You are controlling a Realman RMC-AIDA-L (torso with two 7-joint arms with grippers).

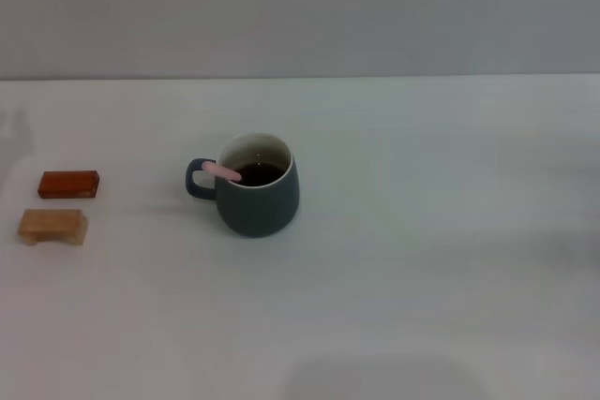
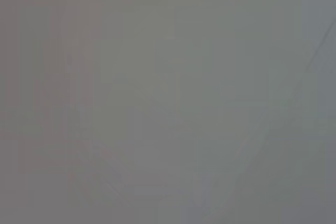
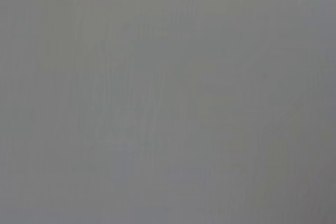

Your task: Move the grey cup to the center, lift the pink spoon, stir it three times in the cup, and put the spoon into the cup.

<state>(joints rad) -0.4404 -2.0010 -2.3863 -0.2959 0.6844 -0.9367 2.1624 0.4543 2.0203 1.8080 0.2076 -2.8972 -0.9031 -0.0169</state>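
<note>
The grey cup (image 1: 258,186) stands upright near the middle of the white table in the head view, its loop handle pointing to the left. The pink spoon (image 1: 222,171) rests inside the cup, its pale pink handle leaning out over the rim above the handle side; its metal bowl is hidden inside the cup. Neither gripper shows in the head view. Both wrist views show only a plain grey surface with no fingers and no objects.
A reddish-brown block (image 1: 68,184) and a tan wooden block (image 1: 52,226) lie at the table's left side, well apart from the cup. The table's far edge meets a pale wall behind.
</note>
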